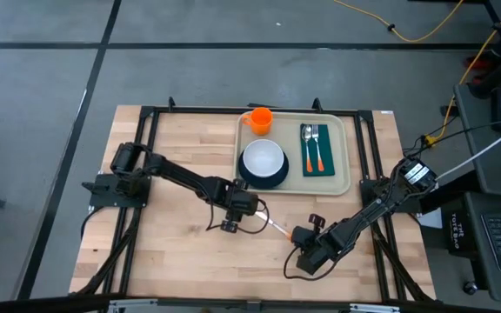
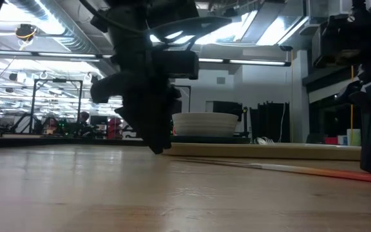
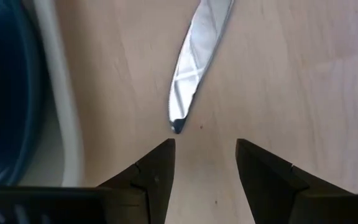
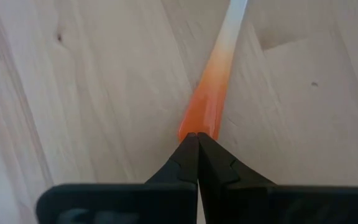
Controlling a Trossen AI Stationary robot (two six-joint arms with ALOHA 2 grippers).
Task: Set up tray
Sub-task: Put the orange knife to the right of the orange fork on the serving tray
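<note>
A knife with a steel blade (image 3: 194,62) and an orange handle (image 4: 210,93) lies flat on the wooden table, near the tray (image 1: 342,183). My left gripper (image 3: 205,155) is open and points down just short of the blade's tip, touching nothing. At the knife's other end my right gripper (image 4: 197,138) is shut, its tips against the end of the handle. The beige tray carries a white bowl (image 1: 263,159) on a dark blue plate (image 1: 263,180), an orange cup (image 1: 260,119), and a green napkin (image 1: 316,149) with a fork and a spoon on it. My right gripper's shut fingertips (image 4: 188,146) meet the free end of the orange handle (image 4: 194,127), coming down at a slant from above and in line with the knife. The knife lies flat on the table. Whether the tips press on the handle or only touch it, I cannot tell.
The tray's near rim (image 3: 61,93) and the plate (image 3: 5,93) stand close beside my left gripper. Bare table (image 1: 181,252) stretches toward the near and left edges. A black frame (image 1: 146,113) runs round the table top.
</note>
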